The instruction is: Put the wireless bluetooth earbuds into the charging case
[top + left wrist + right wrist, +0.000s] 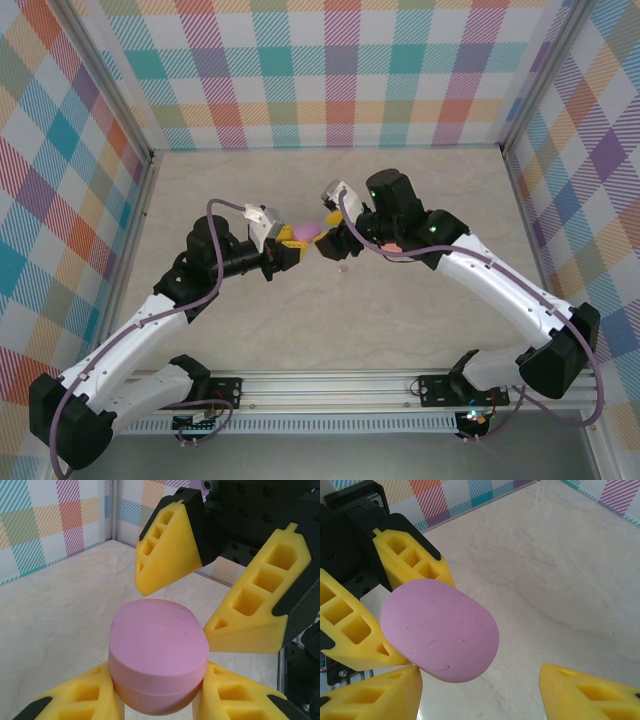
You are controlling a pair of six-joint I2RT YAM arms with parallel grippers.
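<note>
the left gripper [292, 243] clamps the shut pink case [157, 650], the right gripper [210, 597] holds wide jaws around the case's lid, and a purple earbud [345, 268] lies on the table [400, 330] just right of the case.

Case [157, 650] pink, plain. Gripper fingers [240, 700] yellow, black backing. Worktop [330, 330] beige, marbled. Walls [330, 70] pastel plaid. Arms [500, 285] white, black joints.
</note>
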